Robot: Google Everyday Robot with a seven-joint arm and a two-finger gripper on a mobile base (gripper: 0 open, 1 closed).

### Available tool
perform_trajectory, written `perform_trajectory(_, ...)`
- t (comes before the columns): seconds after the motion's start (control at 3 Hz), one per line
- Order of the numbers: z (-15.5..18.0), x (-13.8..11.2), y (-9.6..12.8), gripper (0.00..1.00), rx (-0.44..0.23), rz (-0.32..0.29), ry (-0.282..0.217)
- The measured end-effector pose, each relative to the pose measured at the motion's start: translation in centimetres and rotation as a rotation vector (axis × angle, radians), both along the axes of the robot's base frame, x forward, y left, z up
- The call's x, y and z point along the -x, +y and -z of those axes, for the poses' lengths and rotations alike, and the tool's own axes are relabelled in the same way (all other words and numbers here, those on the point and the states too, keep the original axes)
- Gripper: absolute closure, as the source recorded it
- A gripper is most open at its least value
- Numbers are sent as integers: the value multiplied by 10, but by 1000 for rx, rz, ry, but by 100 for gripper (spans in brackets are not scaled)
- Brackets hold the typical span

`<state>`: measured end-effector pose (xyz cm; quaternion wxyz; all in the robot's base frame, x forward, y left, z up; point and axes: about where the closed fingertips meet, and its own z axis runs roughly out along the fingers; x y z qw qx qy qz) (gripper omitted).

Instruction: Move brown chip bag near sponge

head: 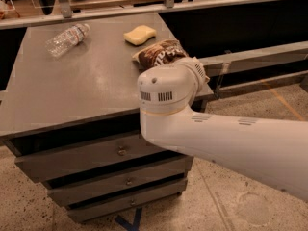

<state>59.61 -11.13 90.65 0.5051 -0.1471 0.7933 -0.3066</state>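
Note:
The brown chip bag (pixel 158 52) lies tilted at the right edge of the grey table top (pixel 86 85), its far end a short way from the pale yellow sponge (pixel 140 34), which rests just behind and left of it. My gripper (pixel 197 67) is at the bag's near right end, mostly hidden behind the white wrist housing (pixel 166 88). It is shut on that end of the bag. The bag's near end is covered by the wrist.
A clear plastic water bottle (pixel 67 39) lies on its side at the table's back left. The table has drawers (pixel 96 158) below its front edge. A dark shelf and rails (pixel 240 13) run behind and to the right. My white arm (pixel 240 138) crosses the lower right.

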Motion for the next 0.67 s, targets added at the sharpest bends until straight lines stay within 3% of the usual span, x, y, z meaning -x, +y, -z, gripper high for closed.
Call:
perform_trajectory(0.33, -40, -19, -14, 100, 78, 47, -154)
perform_trajectory(0.67, -77, -38, -14, 100, 163, 30, -294)
